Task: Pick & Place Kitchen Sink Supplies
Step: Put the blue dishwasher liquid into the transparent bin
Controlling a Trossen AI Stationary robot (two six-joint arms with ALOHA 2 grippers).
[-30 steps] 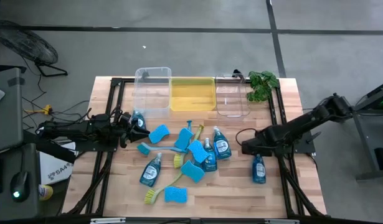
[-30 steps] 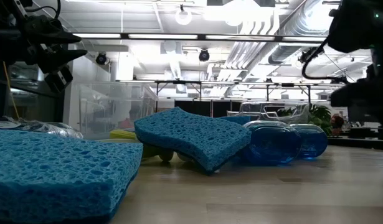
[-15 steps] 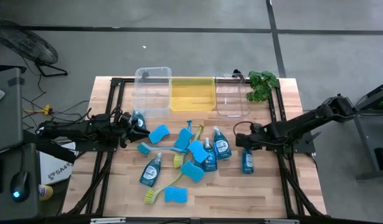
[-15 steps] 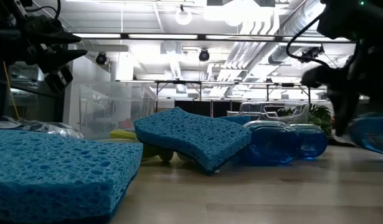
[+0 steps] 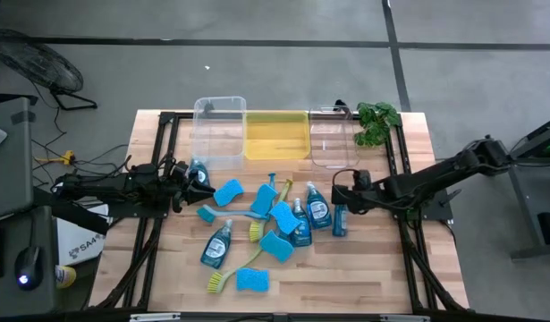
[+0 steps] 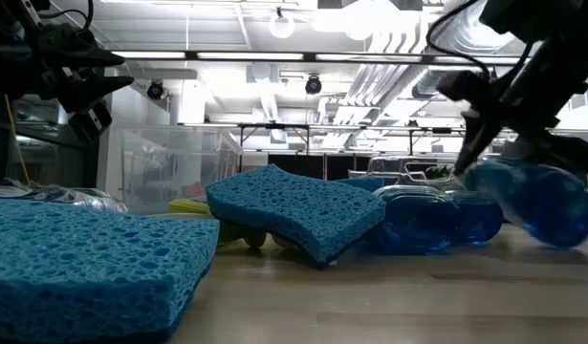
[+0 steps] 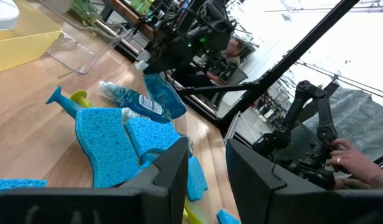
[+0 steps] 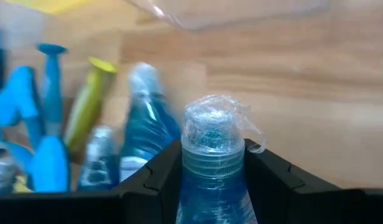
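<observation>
Your right pincer (image 5: 339, 199) is clamped on a soap bottle (image 5: 339, 217) at the neck, just under the cap, and it's hanging above the bench (image 5: 382, 277) right beside the pile of sponges and brushes, on the side away from the left arm. Liquid-filled, so I'd guess it's bottom-heavy and will swing; the plastic looks slick, so the neck is a sane spot to hold. Your left pincer (image 5: 200, 182) sits at the pile's other edge, next to another soap bottle (image 5: 197, 170); can't tell if it's holding anything or how its fingers stand.
</observation>
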